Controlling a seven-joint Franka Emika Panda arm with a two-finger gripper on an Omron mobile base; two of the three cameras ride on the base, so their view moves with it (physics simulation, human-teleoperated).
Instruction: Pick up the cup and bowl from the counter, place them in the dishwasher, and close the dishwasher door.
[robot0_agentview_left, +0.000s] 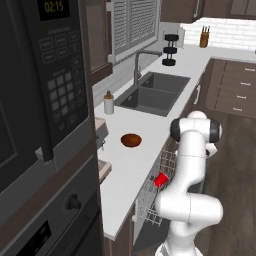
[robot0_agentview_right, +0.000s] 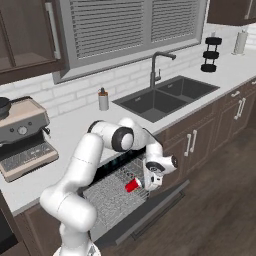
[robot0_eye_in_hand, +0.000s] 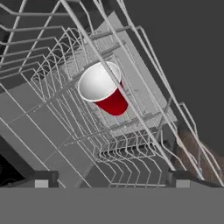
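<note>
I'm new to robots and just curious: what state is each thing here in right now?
Cup: lying tilted in the rack, free of the claw.
Bowl: upright on the counter.
Dishwasher door: open, folded down.
Rack: pulled out.
Claw: open, empty.

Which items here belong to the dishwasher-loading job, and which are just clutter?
Job items:
cup, lying in the rack
bowl, on the counter
dishwasher, with its door open

Just lying about:
white bottle
coffee machine
sink
knife block
</note>
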